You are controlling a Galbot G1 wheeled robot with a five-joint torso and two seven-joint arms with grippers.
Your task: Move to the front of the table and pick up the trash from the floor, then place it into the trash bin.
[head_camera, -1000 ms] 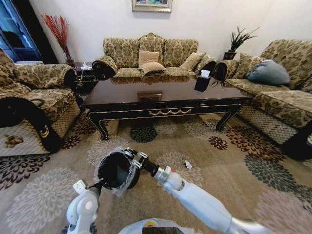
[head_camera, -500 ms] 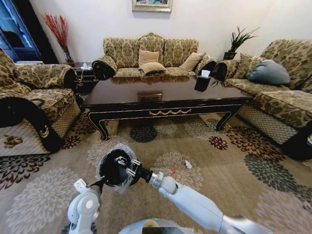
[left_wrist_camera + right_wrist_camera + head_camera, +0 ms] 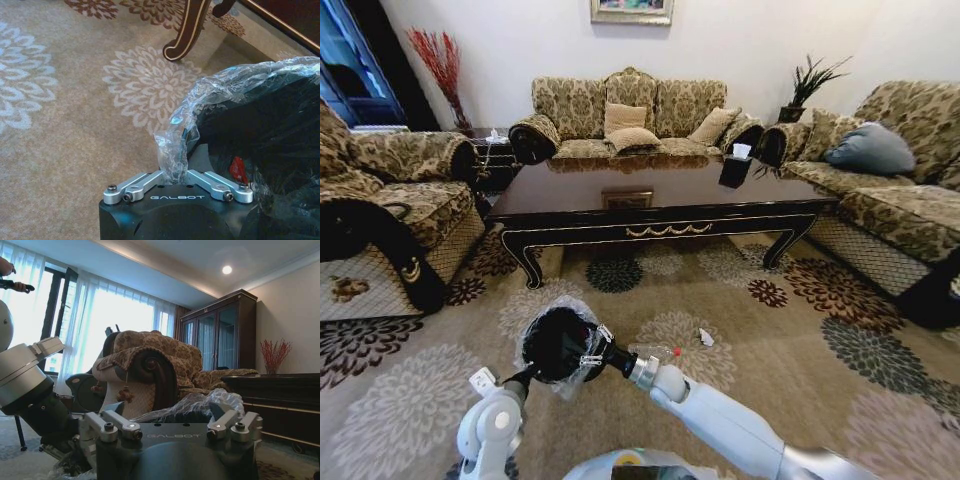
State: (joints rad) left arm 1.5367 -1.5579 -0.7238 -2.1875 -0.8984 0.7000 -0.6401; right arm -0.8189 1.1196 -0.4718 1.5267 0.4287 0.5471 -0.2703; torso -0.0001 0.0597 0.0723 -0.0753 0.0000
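From the head view, the right gripper (image 3: 588, 350) is hanging at the rim of the trash bin (image 3: 556, 345), which is standing on the carpet before the desk (image 3: 650, 205); a clear bottle (image 3: 655, 351) and a white scrap (image 3: 706, 337) are lying just beside it. The left wrist view is showing the left gripper (image 3: 178, 175) pinching the bin's plastic liner (image 3: 220, 95), a red piece (image 3: 238, 170) lying inside. In the right wrist view, the right gripper (image 3: 177, 427) is standing spread and empty. Judging by this, a drop is finishing; next, reaching for the bottle
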